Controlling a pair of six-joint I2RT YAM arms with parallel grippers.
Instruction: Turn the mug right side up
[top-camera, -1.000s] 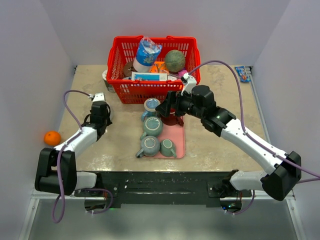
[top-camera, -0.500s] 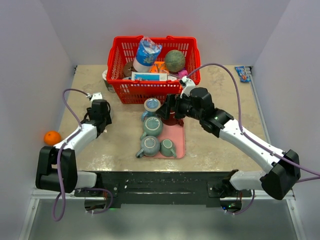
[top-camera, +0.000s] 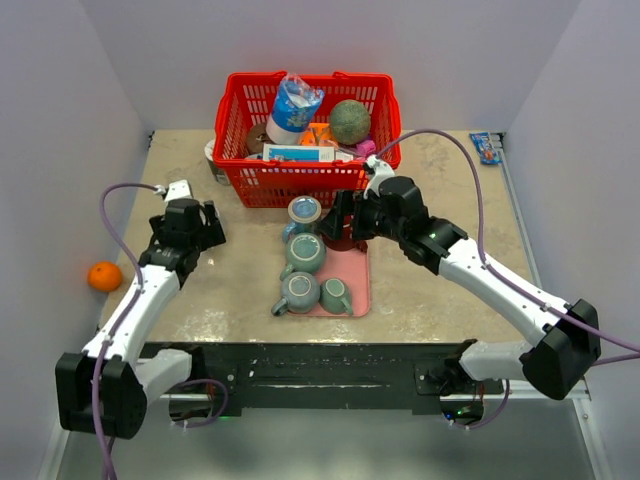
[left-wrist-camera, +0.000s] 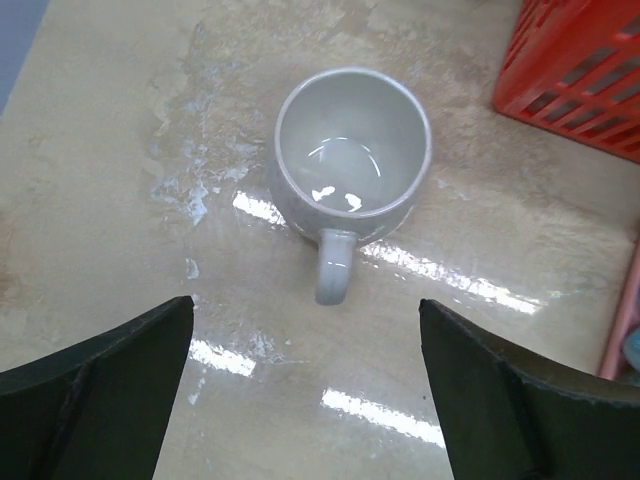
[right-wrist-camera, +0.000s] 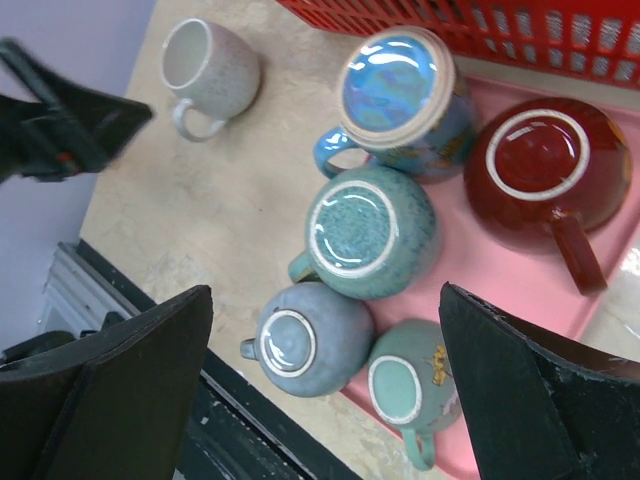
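A white speckled mug (left-wrist-camera: 352, 150) stands right side up on the beige table, with its handle pointing at my left gripper (left-wrist-camera: 305, 303). That gripper is open and empty, a short way back from the mug. In the top view the mug (top-camera: 212, 155) is mostly hidden beneath the left gripper (top-camera: 190, 218). My right gripper (right-wrist-camera: 326, 289) hovers open above several upside-down mugs: blue glazed (right-wrist-camera: 390, 85), speckled teal (right-wrist-camera: 370, 235), grey-blue (right-wrist-camera: 305, 340), pale green (right-wrist-camera: 410, 390) and dark red (right-wrist-camera: 545, 170). The right gripper (top-camera: 338, 220) holds nothing.
The upside-down mugs crowd a pink tray (top-camera: 358, 285) at mid table. A red basket (top-camera: 310, 185) full of items stands behind it. An orange (top-camera: 104, 276) lies at the table's left edge. A small blue packet (top-camera: 487, 148) lies at the far right.
My left gripper has opened from nearly shut, let go of the white mug's handle and risen a little. The right gripper edged slightly lower above the tray.
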